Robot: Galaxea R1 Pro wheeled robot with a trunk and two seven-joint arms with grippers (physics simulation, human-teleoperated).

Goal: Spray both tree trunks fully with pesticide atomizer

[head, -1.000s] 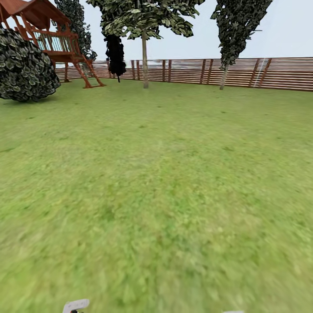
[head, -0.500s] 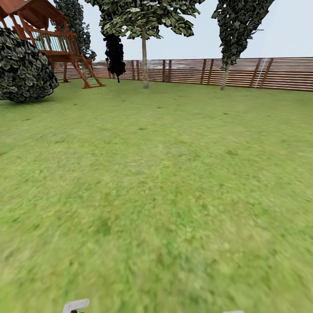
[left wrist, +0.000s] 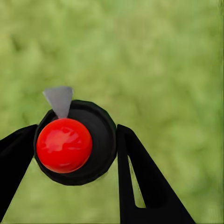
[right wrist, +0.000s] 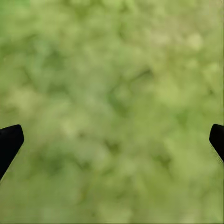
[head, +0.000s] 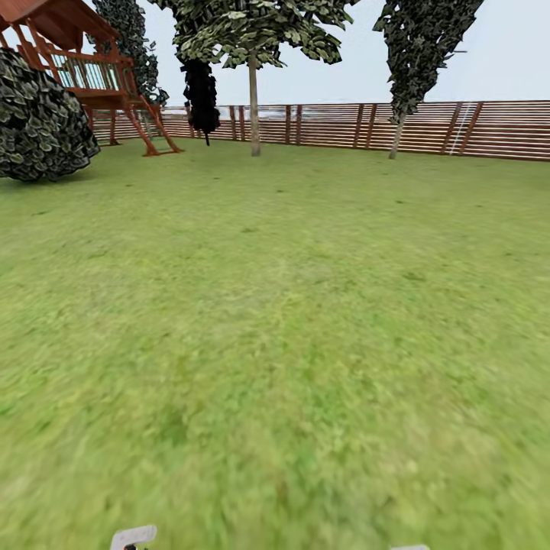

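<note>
Left gripper (left wrist: 74, 149) clenched on pesticide atomizer (left wrist: 93, 140), black fingers (left wrist: 140, 182) pressed to either side of dark body, red top (left wrist: 64, 145) facing camera, grass behind. Lawn (head: 290, 321) runs to slat fence (head: 428, 128) at far edge. Left far corner: round shrub (head: 38, 122), wooden play tower (head: 84, 69). Two pale-trunked trees (head: 253, 99) (head: 396, 134) stand before fence. Right gripper (right wrist: 112, 140) released, fingertips (right wrist: 9, 142) wide apart over grass.

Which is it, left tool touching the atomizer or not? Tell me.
Touching. In the left wrist view the left tool's two black fingers press against both sides of the pesticide atomizer, no gap showing.
</note>
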